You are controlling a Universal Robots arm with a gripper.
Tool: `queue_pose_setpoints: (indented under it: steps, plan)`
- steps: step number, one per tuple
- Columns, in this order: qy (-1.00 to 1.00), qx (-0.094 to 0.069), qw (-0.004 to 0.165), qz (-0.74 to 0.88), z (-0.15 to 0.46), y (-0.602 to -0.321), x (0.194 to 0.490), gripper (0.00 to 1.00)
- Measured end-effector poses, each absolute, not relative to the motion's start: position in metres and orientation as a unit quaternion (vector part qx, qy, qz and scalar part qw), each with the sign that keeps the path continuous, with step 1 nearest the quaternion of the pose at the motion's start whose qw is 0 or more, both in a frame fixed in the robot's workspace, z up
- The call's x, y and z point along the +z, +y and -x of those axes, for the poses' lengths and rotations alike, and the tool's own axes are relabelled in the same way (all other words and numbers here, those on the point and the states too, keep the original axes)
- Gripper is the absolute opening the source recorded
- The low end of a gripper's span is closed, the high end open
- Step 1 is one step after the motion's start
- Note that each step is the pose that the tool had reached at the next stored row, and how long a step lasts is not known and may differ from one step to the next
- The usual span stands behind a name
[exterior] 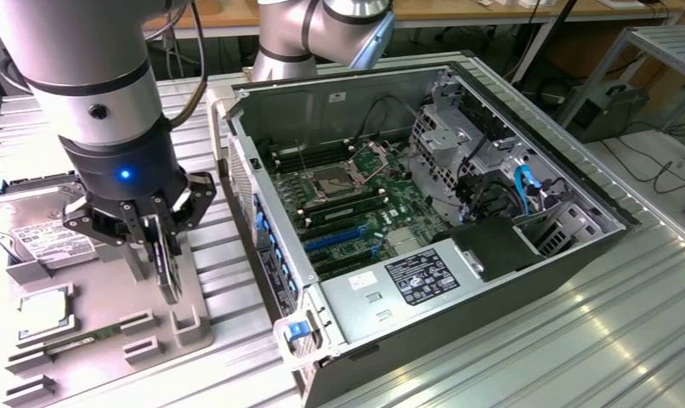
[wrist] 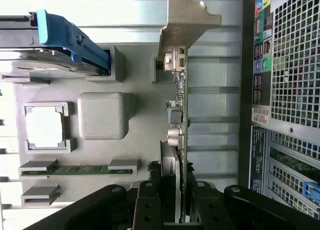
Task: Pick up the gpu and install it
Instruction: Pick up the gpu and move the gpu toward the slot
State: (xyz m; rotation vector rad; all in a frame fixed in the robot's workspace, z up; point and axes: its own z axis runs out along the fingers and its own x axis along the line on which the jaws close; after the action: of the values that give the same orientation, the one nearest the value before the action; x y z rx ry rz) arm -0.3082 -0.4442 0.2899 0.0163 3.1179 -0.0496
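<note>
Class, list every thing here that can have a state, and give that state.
gpu, upright on edge, gripped by the hand.
hand, shut on the gpu.
computer case, lying on its side, open.
hard drive, upright on edge in the grey holder.
CPU, seated in a holder recess.
memory stick, set between two holder clips.

Computer case (exterior: 319, 106) open-sided, free room over its blue slots (exterior: 340, 240), power supply (exterior: 416, 280) and cables (exterior: 522, 189) crowding its remaining inside, graphics card (wrist: 184, 100) clamped in gripper (wrist: 176, 192) just outside its wall.
</note>
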Motion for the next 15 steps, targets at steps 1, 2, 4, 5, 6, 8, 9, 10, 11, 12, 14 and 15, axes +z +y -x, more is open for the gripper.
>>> queue_pose_setpoints:
  steps: [1,2,4,5,6,8,9,10,11,12,14,15]
  plan:
    - [1.000,-0.016,0.012,-0.005,0.3082,-0.4442,0.2907,0.28]
    - [1.000,-0.016,0.012,-0.005,0.3081,-0.4442,0.2914,0.28]
    - [1.000,-0.016,0.012,-0.005,0.3082,-0.4441,0.2924,0.28]
    - [1.000,-0.016,0.012,-0.005,0.3081,-0.4442,0.2928,0.28]
    - [1.000,-0.016,0.012,-0.005,0.3082,-0.4442,0.2934,0.28]
    - [1.000,-0.016,0.012,-0.005,0.3081,-0.4442,0.2945,0.28]
    - [1.000,-0.016,0.012,-0.005,0.3081,-0.4442,0.2951,0.28]
    - [1.000,-0.016,0.012,-0.005,0.3081,-0.4442,0.2958,0.28]
    - [1.000,-0.016,0.012,-0.005,0.3081,-0.4442,0.2964,0.28]
    - [1.000,-0.016,0.012,-0.005,0.3081,-0.4442,0.2971,0.28]
    - [1.000,-0.016,0.012,-0.005,0.3081,-0.4442,0.2994,0.28]
    - [1.000,-0.017,0.012,-0.005,0.3081,-0.4442,0.3001,0.28]
